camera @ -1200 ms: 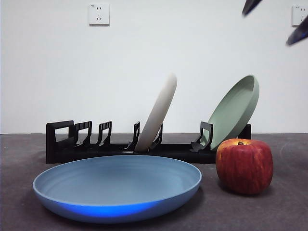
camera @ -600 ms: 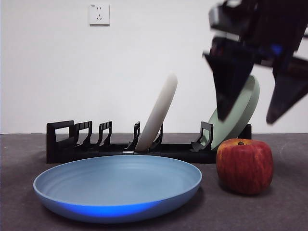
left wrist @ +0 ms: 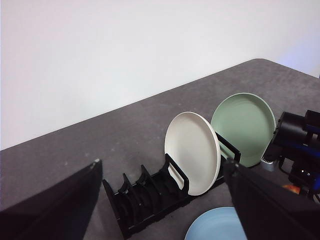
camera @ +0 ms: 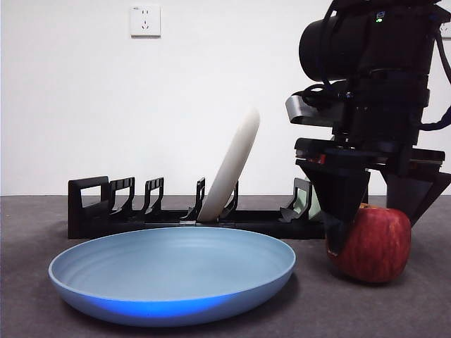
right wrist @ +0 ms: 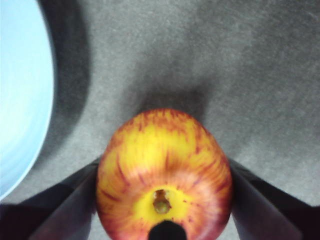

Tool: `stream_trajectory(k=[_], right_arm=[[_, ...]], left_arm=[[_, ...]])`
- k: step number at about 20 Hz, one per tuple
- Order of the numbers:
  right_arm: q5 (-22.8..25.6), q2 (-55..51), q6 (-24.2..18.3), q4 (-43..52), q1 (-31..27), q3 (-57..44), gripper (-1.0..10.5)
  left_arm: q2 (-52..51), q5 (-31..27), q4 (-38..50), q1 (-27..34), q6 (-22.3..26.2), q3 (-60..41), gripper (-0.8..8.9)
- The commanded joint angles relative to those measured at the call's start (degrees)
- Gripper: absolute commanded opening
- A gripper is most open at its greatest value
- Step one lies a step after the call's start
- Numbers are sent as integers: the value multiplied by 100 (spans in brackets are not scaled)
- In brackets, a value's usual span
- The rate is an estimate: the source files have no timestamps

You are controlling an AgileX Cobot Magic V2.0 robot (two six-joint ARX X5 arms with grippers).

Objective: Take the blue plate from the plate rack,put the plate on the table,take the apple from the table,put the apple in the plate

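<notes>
The red apple [camera: 377, 243] stands on the dark grey table [camera: 28, 289], right of the blue plate [camera: 173, 271], which lies flat in front of the black plate rack [camera: 91, 211]. My right gripper [camera: 377, 236] has come down over the apple. Its jaws have closed on the apple and grip it by its sides. The right wrist view shows the apple [right wrist: 165, 170] between the jaws, with the blue plate's rim [right wrist: 20, 100] beside it. My left gripper [left wrist: 161, 162] is open and empty, high above the rack [left wrist: 145, 200].
A cream-white plate [camera: 232, 162] leans in the middle of the rack. A pale green plate [left wrist: 245, 125] leans at the rack's right end, mostly hidden behind the right arm in the front view. A white wall stands behind the table.
My right arm has come down from the top right corner onto the apple. The apple has shifted a little to the right. The blue plate and rack have not moved.
</notes>
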Motion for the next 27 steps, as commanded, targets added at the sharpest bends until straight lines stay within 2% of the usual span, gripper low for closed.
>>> stream_trajectory(k=[1,2,5,7,12,15,22,23,24,26,27], right_arm=[[-13,-273,153,9,76,9,-8],[-107,-457,232,39,162,9,-8],[-927,-1012,304,404,483,9,-8],[-1220,-1178,404,785,820,20,-12],[-1141,-697,474,1174,1462,389,-12],[-859,11,426,1169,1622,824,-12],[-804,1204,223,1172,1751,1196,-9],[-756,1239,190,1172,1770,1196,25],[-730,1239,114,1174,1792,1196,113],[-739,1239,42,1167,1834,1196,381],[-730,1239,44,1169,1832,1196,461]], left_arm=[[-7,-42,2,13,55,-4,408],[-4,-42,4,13,52,-4,408],[33,-50,17,13,52,-4,408],[61,-48,46,13,52,-4,408],[98,-37,59,13,50,-4,408],[98,-20,81,13,48,-4,408],[103,-20,81,13,48,-4,408],[103,-20,76,13,48,-4,408],[103,-22,76,13,48,-4,408],[103,-22,76,13,48,-4,408],[107,-22,76,13,48,-4,408]])
